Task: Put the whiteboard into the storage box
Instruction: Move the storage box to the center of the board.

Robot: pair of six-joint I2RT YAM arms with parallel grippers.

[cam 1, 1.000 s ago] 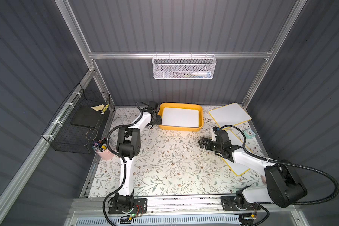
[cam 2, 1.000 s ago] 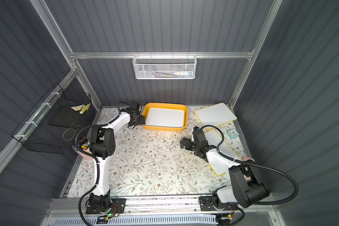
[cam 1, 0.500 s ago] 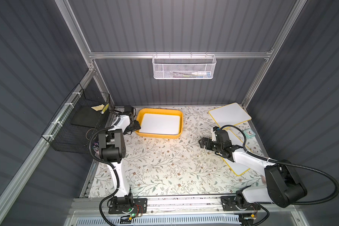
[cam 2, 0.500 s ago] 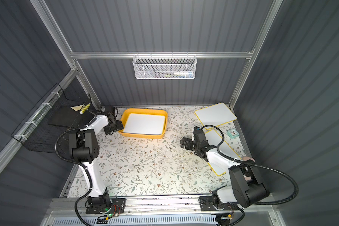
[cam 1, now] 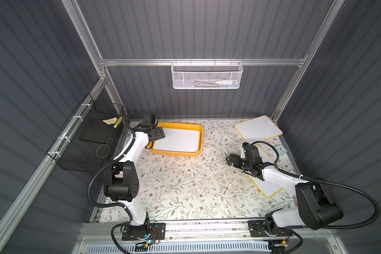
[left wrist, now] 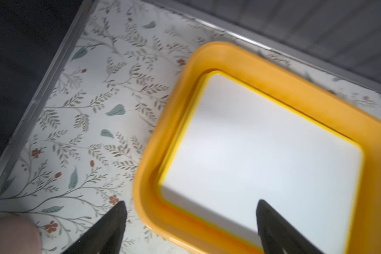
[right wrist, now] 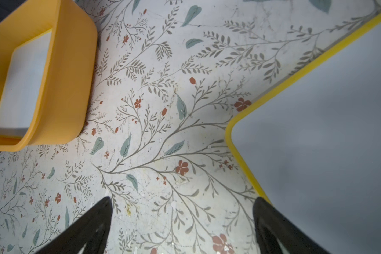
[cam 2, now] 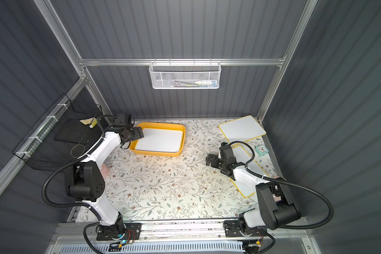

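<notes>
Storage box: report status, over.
Left tool open at storage box corner. Right tool open, empty. One whiteboard inside; back whiteboard and near whiteboard outside. Nothing blocking.

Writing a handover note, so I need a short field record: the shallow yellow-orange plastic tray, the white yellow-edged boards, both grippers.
storage box: shallow yellow-orange plastic tray, back left of floral table
contents: one white yellow-edged board lying flat inside
boards outside: one at back right, one under right arm
left gripper: open, at tray's left end
right gripper: open, empty, above the table
</notes>
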